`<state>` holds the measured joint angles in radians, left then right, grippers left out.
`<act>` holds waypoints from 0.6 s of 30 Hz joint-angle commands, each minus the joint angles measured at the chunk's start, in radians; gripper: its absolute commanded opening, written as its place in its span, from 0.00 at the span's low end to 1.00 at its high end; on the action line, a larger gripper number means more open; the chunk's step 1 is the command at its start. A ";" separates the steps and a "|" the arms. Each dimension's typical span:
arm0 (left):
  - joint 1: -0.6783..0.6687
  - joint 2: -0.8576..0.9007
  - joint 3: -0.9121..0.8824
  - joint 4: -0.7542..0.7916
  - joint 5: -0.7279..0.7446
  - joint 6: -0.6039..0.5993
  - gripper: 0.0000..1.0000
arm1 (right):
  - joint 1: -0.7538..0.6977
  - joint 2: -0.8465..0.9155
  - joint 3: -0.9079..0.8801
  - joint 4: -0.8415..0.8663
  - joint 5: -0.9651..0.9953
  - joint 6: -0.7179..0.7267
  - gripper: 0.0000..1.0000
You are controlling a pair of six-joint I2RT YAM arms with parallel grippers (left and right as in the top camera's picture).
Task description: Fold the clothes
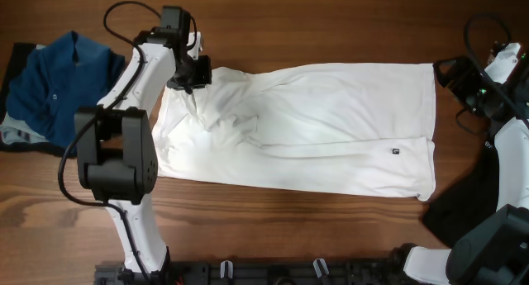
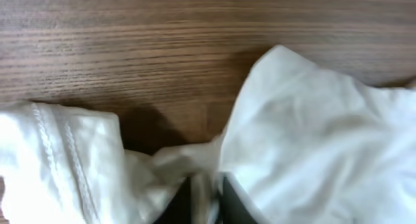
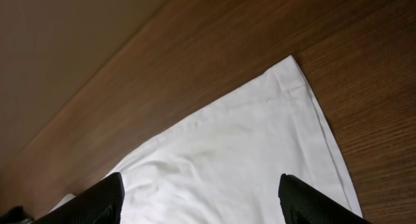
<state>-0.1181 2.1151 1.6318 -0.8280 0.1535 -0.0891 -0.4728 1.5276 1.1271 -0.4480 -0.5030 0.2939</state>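
Note:
A white shirt (image 1: 314, 128) lies spread across the middle of the wooden table, its hem to the right. My left gripper (image 1: 192, 80) is at the shirt's upper left corner and is shut on a pinch of the white fabric (image 2: 207, 185); the cloth bunches and wrinkles around it. My right gripper (image 1: 457, 77) is open and empty, just off the shirt's upper right corner. In the right wrist view its two dark fingers (image 3: 201, 198) stand wide apart above the flat white shirt corner (image 3: 286, 81).
A crumpled blue garment (image 1: 62, 83) lies at the far left edge. A dark garment (image 1: 467, 206) lies at the right front, partly under the right arm. The left arm's elbow joint is beside the shirt's left edge.

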 commanded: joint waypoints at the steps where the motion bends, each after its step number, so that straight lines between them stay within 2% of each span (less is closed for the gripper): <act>1: -0.005 -0.074 0.005 -0.002 0.033 0.006 0.04 | 0.004 0.007 -0.004 -0.001 0.010 0.006 0.77; 4: -0.005 -0.076 0.005 0.025 0.100 0.006 0.04 | 0.004 0.007 -0.004 0.000 0.011 0.022 0.77; 6: -0.005 -0.080 0.006 0.105 0.219 0.006 0.04 | 0.004 0.007 -0.004 0.004 0.010 0.024 0.76; 9: -0.005 -0.081 0.006 0.264 0.307 0.002 0.04 | 0.004 0.007 -0.004 0.011 0.011 0.023 0.77; 18: -0.011 -0.074 0.006 0.578 0.264 -0.005 0.04 | 0.004 0.007 -0.004 0.014 0.013 0.024 0.77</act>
<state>-0.1226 2.0644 1.6318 -0.3042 0.3996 -0.0875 -0.4725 1.5276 1.1271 -0.4397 -0.4995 0.3130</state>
